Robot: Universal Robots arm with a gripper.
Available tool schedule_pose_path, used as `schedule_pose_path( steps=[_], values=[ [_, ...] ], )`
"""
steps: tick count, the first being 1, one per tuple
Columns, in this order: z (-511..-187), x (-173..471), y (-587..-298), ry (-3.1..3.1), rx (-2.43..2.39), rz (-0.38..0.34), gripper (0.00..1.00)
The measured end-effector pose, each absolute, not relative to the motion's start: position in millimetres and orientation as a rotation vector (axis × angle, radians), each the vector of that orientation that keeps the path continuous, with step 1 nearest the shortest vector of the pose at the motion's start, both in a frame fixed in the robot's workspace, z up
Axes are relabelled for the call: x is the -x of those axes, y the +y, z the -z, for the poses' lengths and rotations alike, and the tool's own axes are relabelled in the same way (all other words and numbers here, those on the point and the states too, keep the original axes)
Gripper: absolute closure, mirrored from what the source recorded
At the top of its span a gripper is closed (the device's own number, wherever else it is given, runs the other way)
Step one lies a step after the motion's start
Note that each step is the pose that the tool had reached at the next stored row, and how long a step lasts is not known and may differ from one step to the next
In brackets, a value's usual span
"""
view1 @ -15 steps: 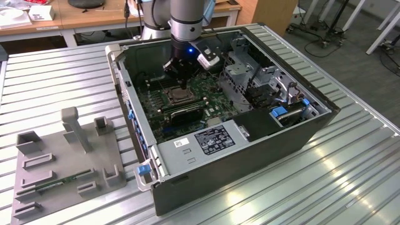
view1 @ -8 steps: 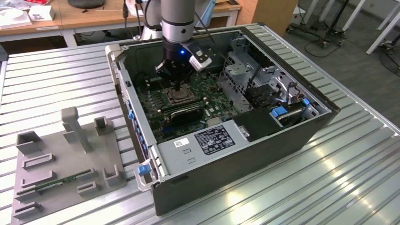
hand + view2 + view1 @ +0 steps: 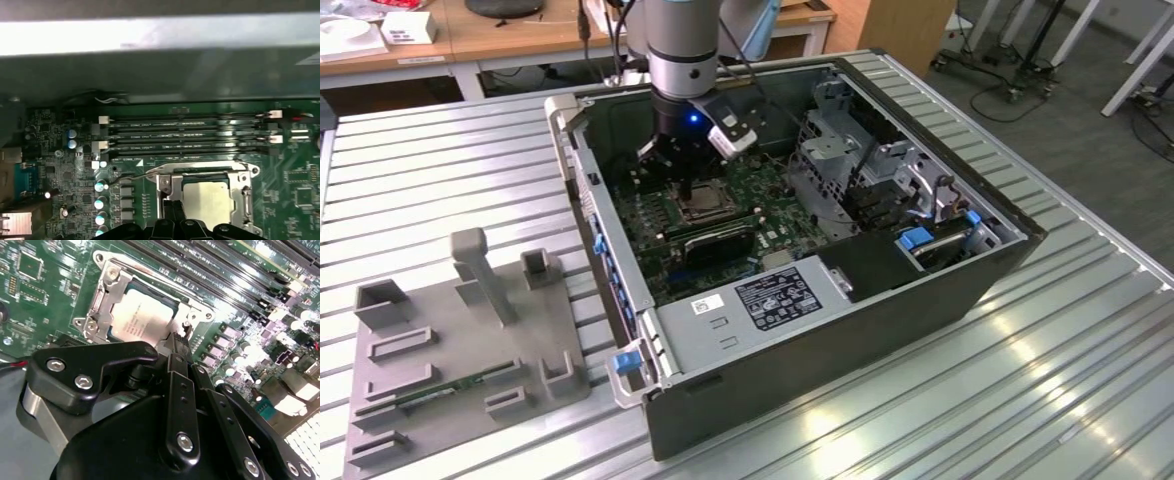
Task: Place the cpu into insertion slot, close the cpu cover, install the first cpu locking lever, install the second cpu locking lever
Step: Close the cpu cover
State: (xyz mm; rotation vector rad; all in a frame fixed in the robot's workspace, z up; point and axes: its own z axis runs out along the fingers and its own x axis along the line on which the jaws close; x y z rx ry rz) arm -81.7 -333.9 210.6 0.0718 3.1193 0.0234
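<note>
workshop room, wooden desks (image 3: 494,40) at back; ribbed metal worktop (image 3: 427,170) carries open computer case (image 3: 881,300). inside case: green motherboard (image 3: 767,195), arm reaching down onto it. in second wrist view tool (image 3: 181,335) clenched, fingers pressed together, nothing seen between them. just beyond tool tips: insertion slot (image 3: 205,176) with cpu (image 3: 142,315) seated flat. cpu cover (image 3: 239,187) lies closed round chip. memory slots (image 3: 190,135) farther past socket. grey fixture tray (image 3: 454,350) outside case, well apart from tool.

Silver-grey arm (image 3: 678,50); blue light (image 3: 692,121) at wrist; black linked fingers (image 3: 179,390), silver screws (image 3: 184,441).
</note>
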Motion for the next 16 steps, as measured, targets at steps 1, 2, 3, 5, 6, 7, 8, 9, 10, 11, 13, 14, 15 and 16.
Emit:
schedule_pose_path(
  steps=[1, 2, 3, 5, 6, 7, 8, 9, 10, 11, 13, 14, 15, 16],
  values=[
    [-209.8, 82.1, -334.2, 3.119, -0.070, -0.023, 0.89],
    [-209.1, 82.3, -334.5, 3.120, -0.068, -0.023, 0.89],
    [-208.3, 82.5, -334.9, 3.120, -0.067, -0.023, 0.89],
    [-207.1, 82.6, -335.7, 3.120, -0.064, -0.023, 0.89],
    [-206.7, 82.6, -336.2, 3.120, -0.064, -0.023, 0.89],
    [-206.3, 82.6, -336.5, 3.120, -0.064, -0.024, 0.89],
    [-206.0, 82.6, -336.7, 3.119, -0.064, -0.024, 0.89],
    [-206.0, 82.6, -336.7, 3.120, -0.064, -0.024, 0.89],
    [-206.0, 82.6, -336.8, 3.120, -0.063, -0.023, 0.89],
    [-206.0, 82.6, -336.8, 3.120, -0.063, -0.023, 0.89],
    [-206.0, 82.6, -336.8, 3.120, -0.063, -0.023, 0.89],
    [-206.0, 82.4, -336.8, 3.120, -0.063, -0.023, 0.89],
    [-205.9, 82.3, -336.8, 3.120, -0.063, -0.023, 0.89],
    [-205.9, 82.3, -336.8, 3.120, -0.063, -0.023, 0.89]
  ],
)
